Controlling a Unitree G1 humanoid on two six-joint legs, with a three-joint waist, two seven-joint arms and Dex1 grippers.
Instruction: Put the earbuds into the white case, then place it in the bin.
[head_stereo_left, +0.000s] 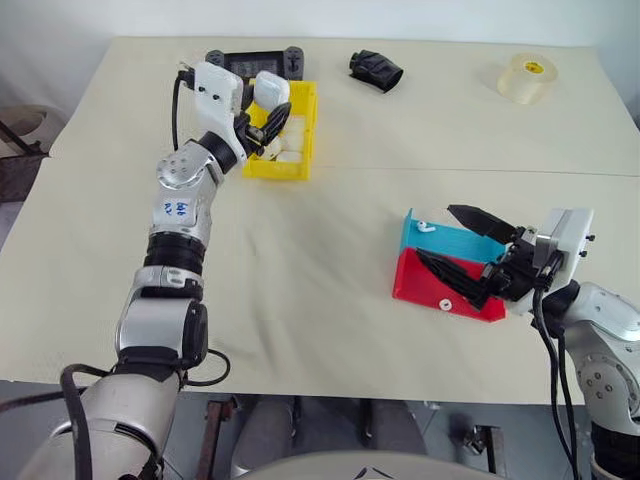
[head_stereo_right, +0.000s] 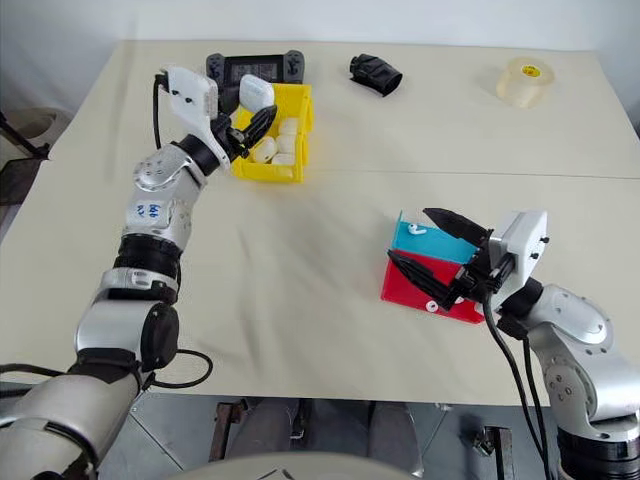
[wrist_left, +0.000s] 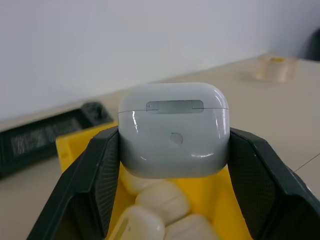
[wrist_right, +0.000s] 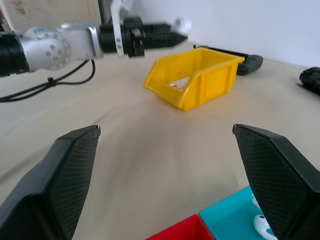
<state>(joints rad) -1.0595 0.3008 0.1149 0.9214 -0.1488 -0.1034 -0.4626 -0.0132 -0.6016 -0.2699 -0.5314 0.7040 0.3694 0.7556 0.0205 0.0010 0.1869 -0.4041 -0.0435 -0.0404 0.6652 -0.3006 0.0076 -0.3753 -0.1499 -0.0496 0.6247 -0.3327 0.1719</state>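
left tool (head_stereo_left: 268, 128) clamped on case (head_stereo_left: 271, 90), directly over bin (head_stereo_left: 303, 150); i just need to drop it. right tool (head_stereo_left: 462, 252) apart, far off.

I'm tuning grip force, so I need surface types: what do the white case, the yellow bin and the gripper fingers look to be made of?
The white case: glossy hard plastic, judging by sharp highlights; its hinge strip looks like brushed metal. The yellow bin: moulded plastic with a slight sheen on its thin rigid walls. The left gripper fingers: matte black, cross-hatched texture, probably rubbery or plastic pads.
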